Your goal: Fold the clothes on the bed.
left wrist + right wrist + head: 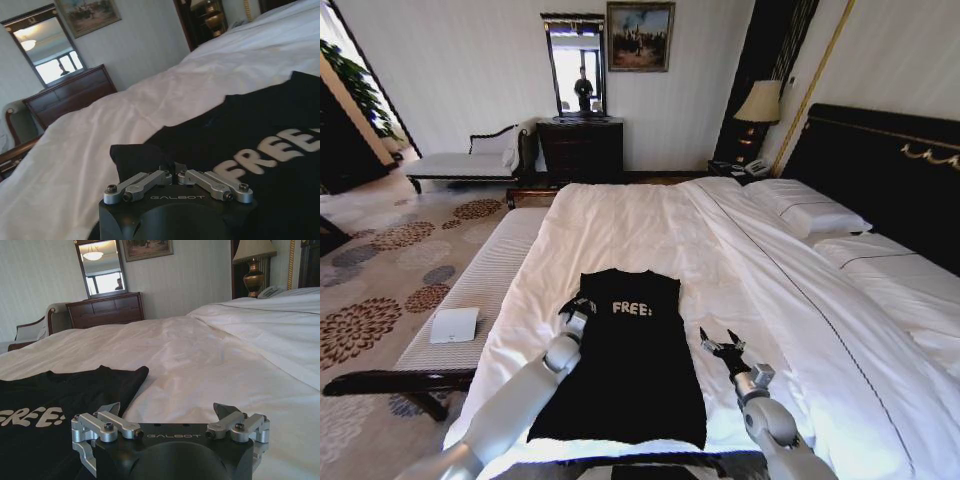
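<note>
- The T-shirt [625, 360] still lies at full body width on the bed [740, 260], and I judge the sleeve folds as not yet done, though both long edges run straight, no sleeve sticks out on either side in the head view.
- Shirt position: near the foot of the white duvet, collar end pointing toward the far side of the bed, "FREE!" lettering face up near that end, hem end closest to me.
- My left gripper [580, 308] sits at the shirt's left edge, level with the lettering. Left wrist view: jaws drawn narrow, fingertips [166, 173] closed together on a raised fold of black fabric at that edge. So I read it as pinching the shirt.
- My right gripper [722, 347] is over bare duvet just beside the shirt's right edge, apart from the cloth. Right wrist view: jaws spread wide, nothing between them.
- Left to do, as I judge it: finishing the sleeve folds, then the lengthwise fold. The shirt is still full length, hem to collar, not doubled over.
- Risk: only one side is gripped. If that corner lifts alone the shirt will skew and any tucked sleeve may open up.
- Fabric looks soft and limp; expect it to sag between grip points.
</note>
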{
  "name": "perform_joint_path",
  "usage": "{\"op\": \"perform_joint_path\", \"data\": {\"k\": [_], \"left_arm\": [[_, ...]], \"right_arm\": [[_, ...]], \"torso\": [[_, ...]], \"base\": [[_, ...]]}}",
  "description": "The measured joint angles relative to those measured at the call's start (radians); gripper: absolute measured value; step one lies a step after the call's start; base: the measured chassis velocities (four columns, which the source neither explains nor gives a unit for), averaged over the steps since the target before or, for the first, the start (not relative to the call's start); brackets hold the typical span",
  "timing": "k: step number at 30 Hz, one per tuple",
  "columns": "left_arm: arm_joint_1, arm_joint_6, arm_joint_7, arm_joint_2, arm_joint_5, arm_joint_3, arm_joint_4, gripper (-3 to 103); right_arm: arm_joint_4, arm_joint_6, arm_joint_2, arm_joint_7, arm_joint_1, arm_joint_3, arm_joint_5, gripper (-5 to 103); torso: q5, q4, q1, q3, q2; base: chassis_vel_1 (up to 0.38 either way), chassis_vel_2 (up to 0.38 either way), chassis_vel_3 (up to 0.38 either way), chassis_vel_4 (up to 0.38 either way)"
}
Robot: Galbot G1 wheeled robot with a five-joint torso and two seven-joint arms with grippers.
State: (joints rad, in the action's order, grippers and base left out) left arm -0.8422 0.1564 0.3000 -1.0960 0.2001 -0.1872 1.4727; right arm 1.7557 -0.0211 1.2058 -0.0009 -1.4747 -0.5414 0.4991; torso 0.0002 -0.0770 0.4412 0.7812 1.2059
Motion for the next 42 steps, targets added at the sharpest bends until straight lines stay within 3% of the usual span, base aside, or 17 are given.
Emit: {"op": "perform_joint_path", "data": {"k": [8, 16, 17, 19, 23, 25, 29, 35, 37, 39, 42], "left_arm": [[0.002, 0.018, 0.042, -0.093, 0.0, -0.014, -0.08, 0], [0.0, 0.022, 0.069, -0.113, 0.032, 0.02, -0.105, -2], [-0.002, 0.022, 0.071, -0.113, 0.035, 0.022, -0.104, 3], [-0.004, 0.022, 0.074, -0.113, 0.038, 0.023, -0.101, 3], [-0.018, 0.022, 0.077, -0.092, 0.075, 0.023, -0.047, 24], [-0.023, 0.021, 0.075, -0.08, 0.081, 0.023, -0.029, 24], [-0.054, 0.007, 0.056, -0.025, 0.092, 0.036, 0.042, 46], [-0.067, -0.008, 0.051, -0.007, 0.162, 0.104, 0.076, 62], [-0.05, -0.004, 0.061, -0.011, 0.264, 0.143, 0.073, 73], [-0.015, 0.011, 0.069, -0.022, 0.418, 0.176, 0.048, 78], [0.021, 0.013, 0.066, -0.033, 0.5, 0.193, 0.002, 89]], "right_arm": [[0.0, -0.002, 0.009, -0.001, 0.002, 0.004, 0.0, 100], [-0.001, -0.01, 0.009, -0.007, -0.008, -0.003, -0.002, 100], [-0.001, -0.011, 0.009, -0.008, -0.009, -0.003, -0.003, 100], [-0.002, -0.012, 0.009, -0.009, -0.01, -0.003, -0.003, 100], [-0.004, -0.012, 0.011, -0.01, -0.007, -0.001, -0.003, 100], [-0.004, -0.013, 0.012, -0.011, -0.006, 0.0, -0.003, 100], [-0.005, -0.013, 0.015, -0.012, -0.006, 0.0, -0.004, 100], [-0.005, -0.014, 0.016, -0.012, -0.008, -0.001, -0.004, 100], [-0.004, -0.014, 0.014, -0.012, -0.01, -0.002, -0.004, 100], [-0.003, -0.014, 0.003, -0.012, -0.01, -0.002, -0.004, 100], [0.001, -0.012, -0.006, -0.011, -0.007, -0.002, 0.0, 100]], "torso": [[-0.0003, -0.0001, 0.0, 0.0, 0.0], [-0.0001, -0.0001, 0.0, 0.0, 0.0], [-0.0001, 0.0, 0.0, 0.0, 0.0], [-0.0002, 0.0, 0.0, 0.0, 0.0], [-0.0002, -0.0002, 0.0, 0.0, 0.0], [-0.0002, -0.0001, 0.0, 0.0, 0.0], [-0.0003, 0.0, 0.0, 0.0, 0.0], [-0.0003, 0.0, 0.0, 0.0, 0.0], [-0.0002, 0.0001, 0.0, 0.0, 0.0], [-0.0003, 0.0001, 0.0, 0.0, 0.0], [-0.0004, -0.0001, 0.0, 0.0, 0.0]], "base": [[0.0, 0.0, 0.0, 0.0], [0.0, 0.0, 0.0, 0.0], [0.0, 0.0, 0.0, 0.0], [0.0, 0.0, 0.0, 0.0], [0.0, 0.0, 0.0, 0.0], [0.0, 0.0, 0.0, 0.0], [0.0, 0.0, 0.0, 0.0], [0.0, 0.0, 0.0, 0.0], [0.0, 0.0, 0.0, 0.0], [0.0, 0.0, 0.0, 0.0], [0.0, 0.0, 0.0, 0.0]]}}
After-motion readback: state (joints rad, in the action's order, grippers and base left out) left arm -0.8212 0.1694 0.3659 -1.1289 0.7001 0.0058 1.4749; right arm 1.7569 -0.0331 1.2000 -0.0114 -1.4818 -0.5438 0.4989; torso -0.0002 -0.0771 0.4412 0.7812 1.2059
